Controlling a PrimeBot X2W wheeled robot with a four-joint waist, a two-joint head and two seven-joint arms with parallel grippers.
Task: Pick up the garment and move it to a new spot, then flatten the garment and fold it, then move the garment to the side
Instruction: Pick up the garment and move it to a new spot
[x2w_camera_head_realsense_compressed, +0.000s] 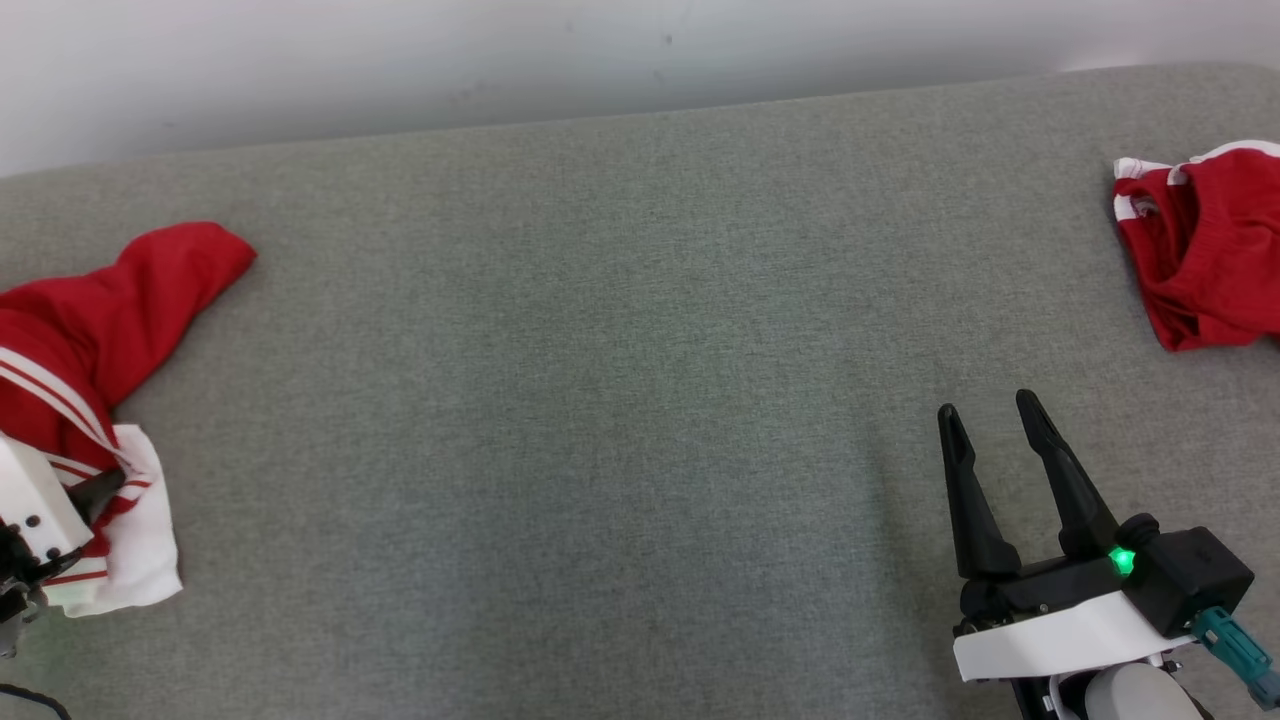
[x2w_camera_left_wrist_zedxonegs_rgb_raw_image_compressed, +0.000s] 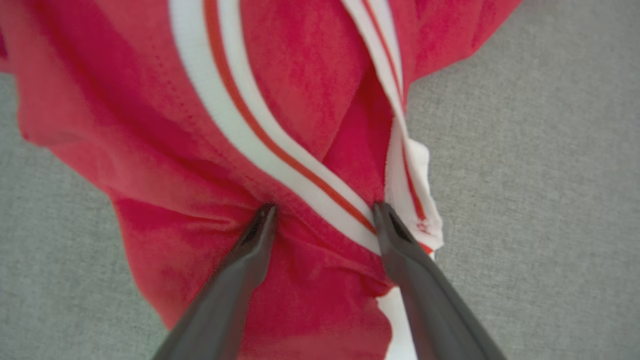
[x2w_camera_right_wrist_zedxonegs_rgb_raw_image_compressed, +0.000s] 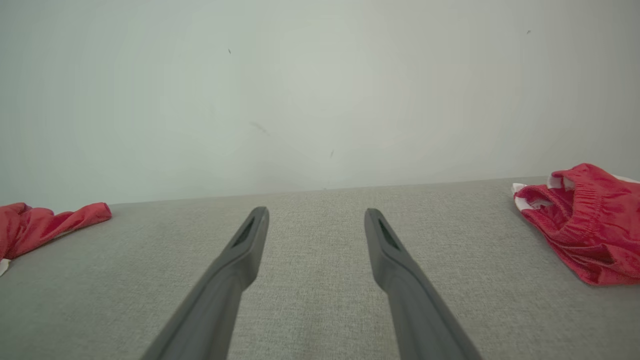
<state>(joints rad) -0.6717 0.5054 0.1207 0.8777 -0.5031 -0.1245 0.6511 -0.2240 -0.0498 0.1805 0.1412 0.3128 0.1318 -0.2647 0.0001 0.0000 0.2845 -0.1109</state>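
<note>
The garment (x2w_camera_head_realsense_compressed: 95, 330) is red cloth with white bands carrying thin red stripes, and it lies crumpled at the left edge of the grey surface. In the left wrist view my left gripper (x2w_camera_left_wrist_zedxonegs_rgb_raw_image_compressed: 325, 210) stands open with both fingertips down on the garment (x2w_camera_left_wrist_zedxonegs_rgb_raw_image_compressed: 165, 150), straddling a curved white band (x2w_camera_left_wrist_zedxonegs_rgb_raw_image_compressed: 240, 125). The gripper's white wrist housing (x2w_camera_head_realsense_compressed: 30, 500) sits over the garment's white end at the lower left of the head view. Far from the garment, my right gripper (x2w_camera_head_realsense_compressed: 990, 408) hovers open and empty at the lower right. The right wrist view shows its fingers (x2w_camera_right_wrist_zedxonegs_rgb_raw_image_compressed: 250, 240) apart over bare cloth surface, with the garment (x2w_camera_right_wrist_zedxonegs_rgb_raw_image_compressed: 45, 225) far left.
A second red piece with white trim (x2w_camera_head_realsense_compressed: 1210, 250) lies bunched at the right edge, also seen as the red heap (x2w_camera_right_wrist_zedxonegs_rgb_raw_image_compressed: 585, 225) in the right wrist view. The grey fabric surface (x2w_camera_head_realsense_compressed: 620, 400) stretches wide between the two. A pale wall (x2w_camera_head_realsense_compressed: 500, 60) runs along its far edge.
</note>
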